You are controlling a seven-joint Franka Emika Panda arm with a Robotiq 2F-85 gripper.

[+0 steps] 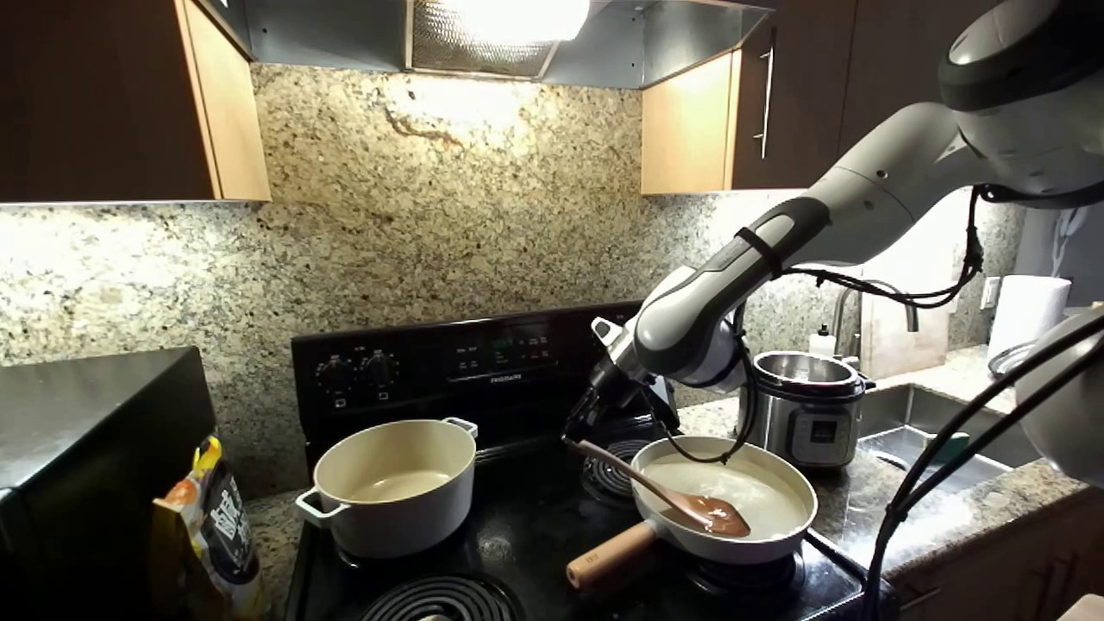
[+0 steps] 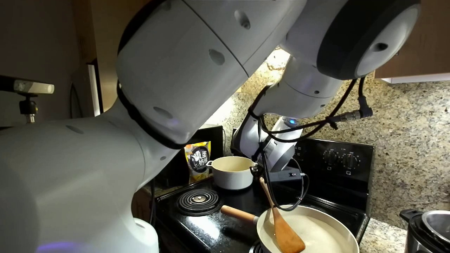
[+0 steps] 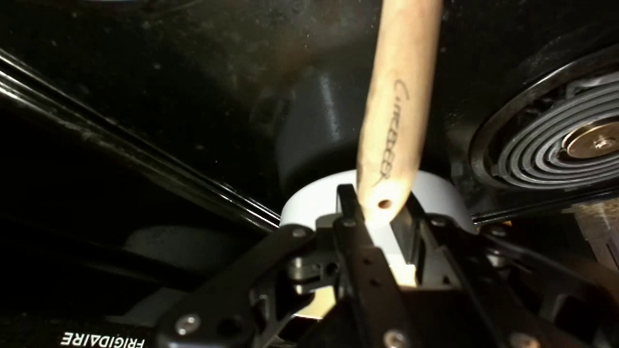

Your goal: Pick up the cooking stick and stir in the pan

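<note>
Gripper (image 3: 379, 200) clenched on the cooking stick (image 2: 280, 222), its fingers (image 3: 355, 241) pinching only the tail end of the stick's handle (image 3: 399, 111), where a small hole (image 3: 385, 204) shows. From there the stick slopes down toward the near right, and its blade (image 2: 287, 234) lies in the pan (image 1: 749, 552), among pale contents (image 1: 780, 490) that look liquid. Whether the stick touches the pan's rim I cannot tell.

It should be light, stiff and hard to break, being slim wood. The bare handle looks dry enough to grip, but it is rounded, and the shiny blade is probably wet and slippery. Held so close to its tip, it makes a long lever: drag in the pan could swivel or roll it between the fingers. A hold lower on the handle, short of the rim, would likely be steadier for stirring.

Around it, the pan's light-wood handle (image 1: 612, 555) points left. The two-handled pot (image 1: 414, 526) stands farther left on the stove top (image 1: 517, 530), well apart from the pan; the steel cooker (image 1: 815, 418) stands to the pan's right.
</note>
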